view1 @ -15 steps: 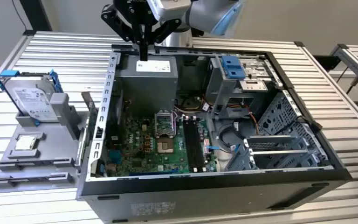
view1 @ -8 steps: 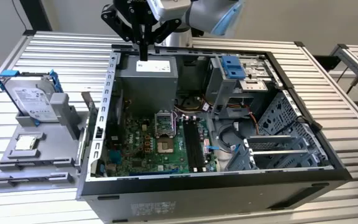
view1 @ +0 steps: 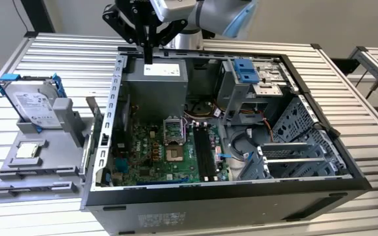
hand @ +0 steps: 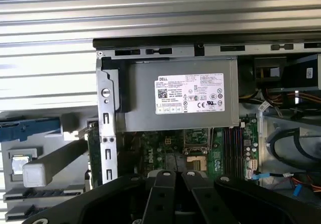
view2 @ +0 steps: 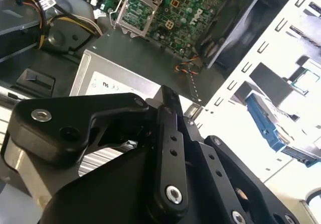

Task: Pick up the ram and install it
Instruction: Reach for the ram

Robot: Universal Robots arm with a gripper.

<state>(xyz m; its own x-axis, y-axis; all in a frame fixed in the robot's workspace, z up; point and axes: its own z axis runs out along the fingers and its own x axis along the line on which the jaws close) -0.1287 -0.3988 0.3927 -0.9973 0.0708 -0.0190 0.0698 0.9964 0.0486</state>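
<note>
In the exterior view, my gripper (view1: 148, 60) hangs just above the power supply (view1: 153, 93), at its edge by the rim of the case (view1: 118, 98). The fingers are drawn together into one thin black line, and I cannot tell whether they pinch anything. The power supply carries a white label (view1: 163, 70) with fine black print. There is open air around the gripper, and the slatted bench (view1: 64, 54) lies beyond the power supply.

In the second wrist view, the gripper (view2: 170, 96) sits closed over the power supply (view2: 90, 68), with the green motherboard (view2: 150, 8) past it.

In the first wrist view, the label (hand: 189, 93) squarely faces me on the power supply (hand: 143, 101), and the gripper (hand: 175, 174) has its fingertips meeting. Where the ram is, I cannot tell.
</note>
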